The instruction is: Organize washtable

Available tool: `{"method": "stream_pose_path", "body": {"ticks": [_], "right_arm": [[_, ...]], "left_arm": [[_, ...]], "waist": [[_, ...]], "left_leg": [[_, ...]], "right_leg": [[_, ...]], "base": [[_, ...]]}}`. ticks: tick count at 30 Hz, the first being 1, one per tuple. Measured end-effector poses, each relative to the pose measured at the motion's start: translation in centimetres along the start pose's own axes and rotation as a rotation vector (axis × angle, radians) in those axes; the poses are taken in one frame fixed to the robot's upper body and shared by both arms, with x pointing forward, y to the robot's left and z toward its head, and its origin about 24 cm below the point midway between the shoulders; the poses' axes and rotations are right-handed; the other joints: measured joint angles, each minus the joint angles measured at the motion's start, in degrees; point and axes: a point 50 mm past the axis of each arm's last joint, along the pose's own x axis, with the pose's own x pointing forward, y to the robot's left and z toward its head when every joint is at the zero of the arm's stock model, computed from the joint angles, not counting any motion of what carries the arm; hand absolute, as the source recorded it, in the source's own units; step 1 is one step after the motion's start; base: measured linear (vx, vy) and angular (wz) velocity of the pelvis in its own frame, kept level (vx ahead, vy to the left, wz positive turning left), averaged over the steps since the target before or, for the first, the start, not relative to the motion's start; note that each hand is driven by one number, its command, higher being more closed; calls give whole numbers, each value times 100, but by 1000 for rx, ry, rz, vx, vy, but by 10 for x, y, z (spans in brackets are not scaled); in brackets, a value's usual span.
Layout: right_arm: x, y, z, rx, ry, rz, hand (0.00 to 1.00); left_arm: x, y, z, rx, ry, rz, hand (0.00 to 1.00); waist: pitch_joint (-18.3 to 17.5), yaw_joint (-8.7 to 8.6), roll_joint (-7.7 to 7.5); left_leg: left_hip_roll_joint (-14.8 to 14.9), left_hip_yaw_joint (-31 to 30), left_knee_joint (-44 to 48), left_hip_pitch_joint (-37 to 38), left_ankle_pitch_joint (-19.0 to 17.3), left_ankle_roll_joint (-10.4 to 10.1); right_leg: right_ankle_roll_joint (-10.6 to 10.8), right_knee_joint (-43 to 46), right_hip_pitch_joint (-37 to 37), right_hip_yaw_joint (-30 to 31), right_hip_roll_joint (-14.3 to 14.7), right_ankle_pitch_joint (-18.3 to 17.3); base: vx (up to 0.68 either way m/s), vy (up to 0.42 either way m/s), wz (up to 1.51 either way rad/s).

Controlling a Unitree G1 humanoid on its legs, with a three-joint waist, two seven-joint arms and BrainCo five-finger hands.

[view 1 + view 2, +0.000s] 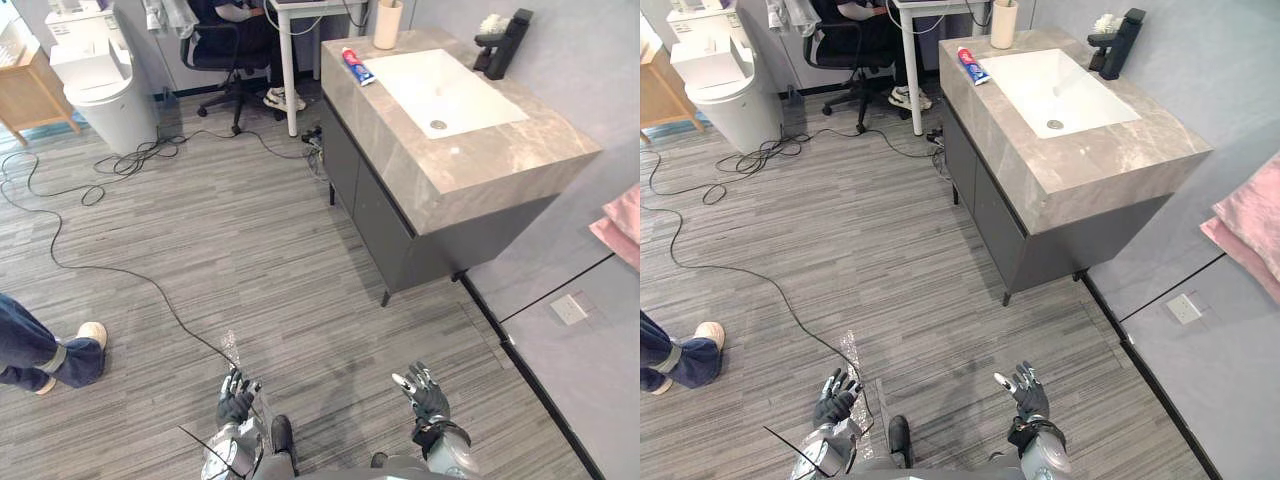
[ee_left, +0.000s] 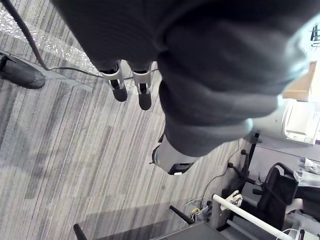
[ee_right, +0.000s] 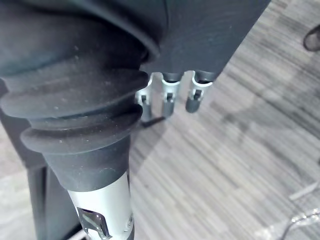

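The washtable (image 1: 480,165) is a marble-topped vanity with a white sink (image 1: 440,90), standing at the upper right. On its top lie a red, white and blue toothpaste tube (image 1: 357,66) by the sink's left rim, a beige cup (image 1: 387,24) at the far end and a black faucet (image 1: 505,43) with a white brush-like thing (image 1: 491,23) beside it. My left hand (image 1: 235,400) and right hand (image 1: 425,392) hang low over the floor, well short of the washtable. Both are open and hold nothing; the left hand's fingers (image 2: 120,85) and the right hand's fingers (image 3: 170,97) are straight.
A white toilet (image 1: 105,85) and a wooden unit (image 1: 30,95) stand at the far left. A person sits on an office chair (image 1: 225,50) by a white desk. Another person's leg and shoe (image 1: 50,355) are at the left. Cables (image 1: 110,165) trail over the floor. Pink towels (image 1: 622,225) hang on the right wall.
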Motion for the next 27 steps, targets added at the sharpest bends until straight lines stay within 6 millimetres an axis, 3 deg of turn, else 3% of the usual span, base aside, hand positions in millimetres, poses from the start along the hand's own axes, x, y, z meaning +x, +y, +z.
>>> {"method": "stream_pose_path", "body": {"ticks": [5,6,8,9,11,12,13,14,16,17,18,21,22,25,27], "right_arm": [[7,9,8,-39,-21,31,0],[8,10,10,-42,-27,32,0],[6,6,10,-42,-28,9,0],[6,4,11,-54,-33,4,0],[-2,0,5,-55,-25,-6,0],[-10,-4,1,-44,-30,-20,0],[-11,-2,-1,-37,-28,-16,0],[-13,2,-7,-20,-7,-12,0],[-13,0,-7,-21,-6,-18,0],[-13,-1,-7,-20,-6,-21,0],[-14,-3,-9,-16,1,-30,0],[-16,-8,-9,-7,-1,-51,0],[-16,-9,-9,-6,-2,-56,0],[-17,-9,-10,12,-3,-65,0],[-19,-14,-11,29,-3,-86,0]], "left_arm": [[-1,6,1,-17,-3,27,0],[0,9,2,-33,-8,41,0],[-1,20,4,-81,-15,93,0],[-2,24,1,-99,-7,124,0],[-7,40,-2,-93,8,179,0],[-7,44,-2,-82,8,188,0],[-7,48,-2,-71,9,199,0],[-7,55,-4,-55,32,218,0],[-1,45,-3,-56,33,182,0],[0,40,-3,-59,33,171,0],[3,33,-3,-68,33,153,0],[6,21,-3,-67,34,116,0],[7,17,-2,-60,33,99,0],[5,13,-6,-33,47,68,0],[1,12,-13,-37,70,62,0]], "waist": [[28,158,-58],[57,205,-109],[156,284,-265],[240,284,-197],[262,240,-208],[329,175,-156],[381,181,-216],[375,214,-252],[431,118,-161],[450,94,-134],[464,77,-131],[458,39,-178],[430,13,-195],[248,-95,-143],[78,-151,4]], "left_leg": [[-167,-216,30,-29,-7,6],[-232,-225,45,-26,-70,90],[-415,-78,459,-81,-539,311],[-395,-125,642,-126,-597,325],[-424,-289,784,65,-877,401],[-289,-174,1832,-240,-1416,582],[-256,-278,2144,-317,-1624,625],[-245,-334,2182,-234,-1716,669],[-244,-436,2155,-212,-1758,737],[-252,-443,2128,-173,-1774,763],[-337,-387,1942,49,-1788,778],[-555,-278,1684,429,-1881,801],[-631,-265,1588,542,-1936,809],[-577,-288,1631,622,-2278,709],[-356,-294,1897,628,-2662,450]], "right_leg": [[100,-2,143,-317,-180,-63],[165,72,142,-360,-265,-110],[326,649,119,-525,-569,-230],[259,1350,-63,-504,-618,-188],[-566,3037,-739,-201,-756,471],[-330,3700,-1022,-26,-705,172],[-208,3754,-1071,58,-624,-209],[-246,3263,-1305,40,-353,-536],[-208,2410,-1641,-171,-106,-465],[-151,2043,-1717,-227,-55,-365],[-19,981,-1766,-338,9,68],[-48,221,-1842,-383,-9,590],[-126,146,-1897,-458,-11,735],[-718,233,-1974,-490,185,1091],[-754,176,-1724,-537,436,1108]], "base": [[21,34,31],[13,89,26],[30,90,46],[31,152,76],[145,197,93],[252,126,88],[266,106,67],[97,25,26],[106,85,25],[164,122,19],[151,90,2],[220,43,-5],[315,-26,4],[398,-61,0],[634,-106,-9]]}}
